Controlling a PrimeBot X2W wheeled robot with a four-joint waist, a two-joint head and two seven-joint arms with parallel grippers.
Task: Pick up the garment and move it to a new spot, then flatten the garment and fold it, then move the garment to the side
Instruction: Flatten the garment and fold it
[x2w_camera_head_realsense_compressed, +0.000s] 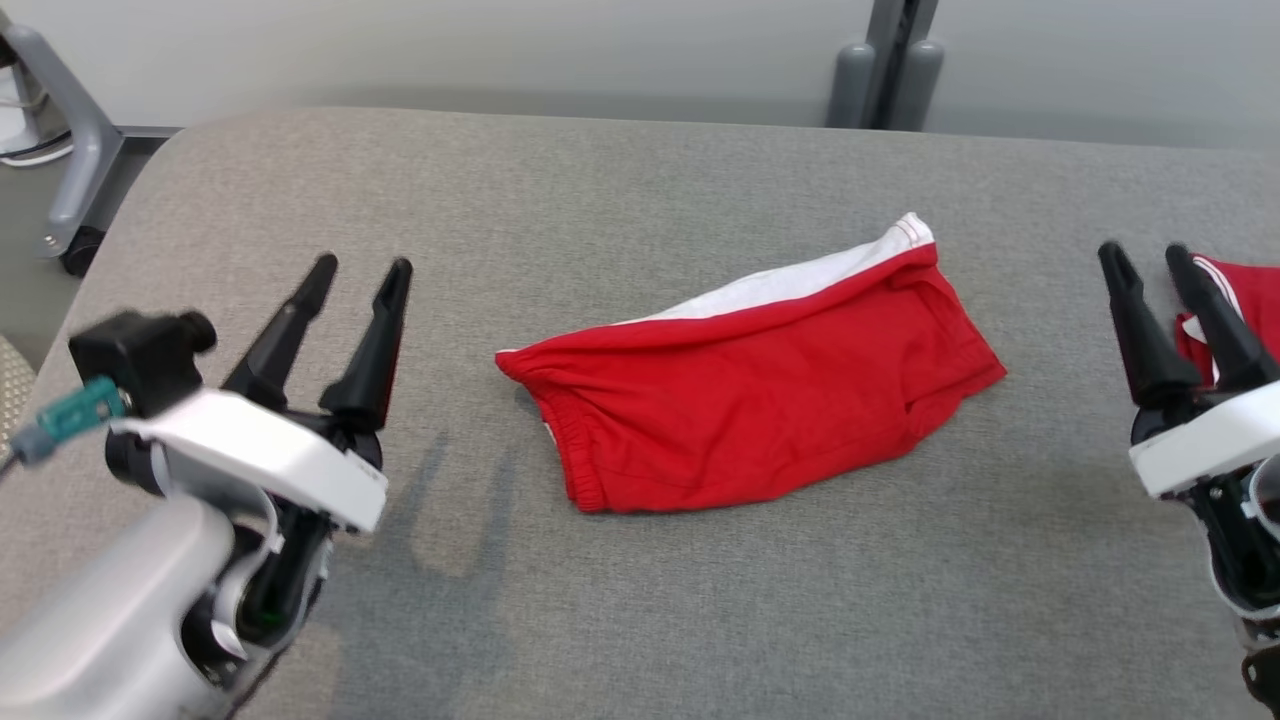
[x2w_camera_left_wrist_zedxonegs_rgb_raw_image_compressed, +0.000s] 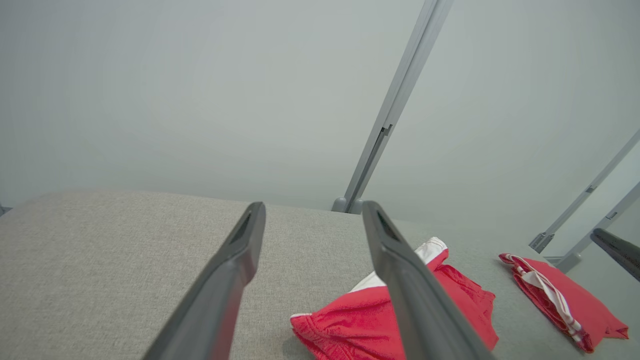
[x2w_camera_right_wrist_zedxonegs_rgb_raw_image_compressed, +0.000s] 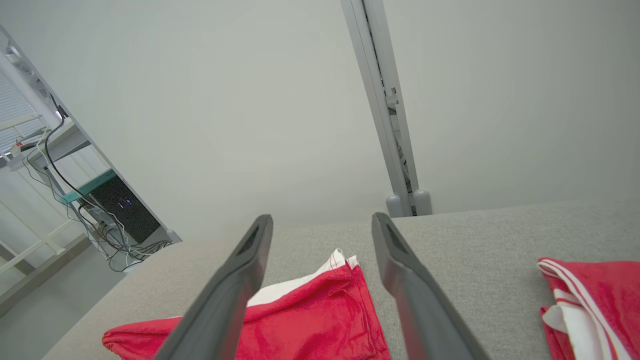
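Left hand (x2w_camera_head_realsense_compressed: 362, 265), right hand (x2w_camera_head_realsense_compressed: 1144, 251) spread wide, empty; red shorts (x2w_camera_head_realsense_compressed: 760, 390) between, on table (x2w_camera_head_realsense_compressed: 600, 180).

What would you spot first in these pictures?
The bright red shorts with a white band, lying in the middle of the grey table. Then the left gripper and right gripper, both open, one on each side, and a second red garment at the far right.

Soft red cloth garment (x2w_camera_head_realsense_compressed: 760, 400) lies on a matt, coarse-woven grey table (x2w_camera_head_realsense_compressed: 620, 200).
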